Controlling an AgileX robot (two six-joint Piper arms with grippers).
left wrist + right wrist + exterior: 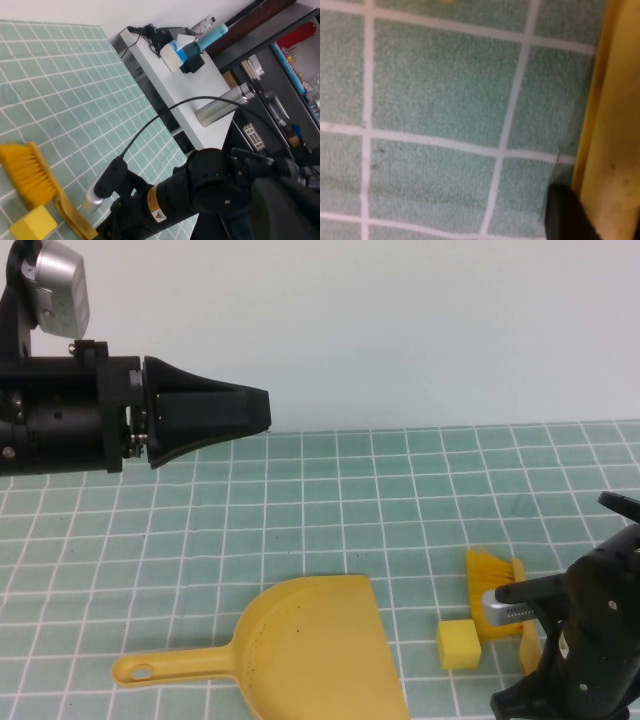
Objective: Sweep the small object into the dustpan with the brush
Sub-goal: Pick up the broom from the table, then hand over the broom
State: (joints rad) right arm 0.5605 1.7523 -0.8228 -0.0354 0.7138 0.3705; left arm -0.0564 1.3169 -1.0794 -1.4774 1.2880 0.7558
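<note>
A plain pale wall stands behind a desk [330, 490] covered in a green cloth with a white grid.

The left arm reaches in high over the far left part of the desk, well apart from everything else. Its black left tool [262, 410] points toward the right edge, its fingers drawn together on nothing.

A yellow dustpan [310, 650] lies flat near the middle of the near edge. Its handle points toward the left edge and its open mouth faces the right edge. The pan looks empty.

The right arm sits low in the near right corner. The right tool [530, 625] is down at the handle of the yellow brush [495, 575], but whether its fingers are apart or clamped cannot be told. The right wrist view shows only grid cloth, a yellow edge and one dark fingertip [567, 215].

The brush lies with its bristles toward the far edge, just right of the small object.

The small object, a yellow cube [459, 643], rests on the cloth between the dustpan's mouth and the brush, just beside the brush and near the pan.

Judging by this, no sweeping has been done: the cube is outside the pan, and the brush must push it toward the left edge.
</note>
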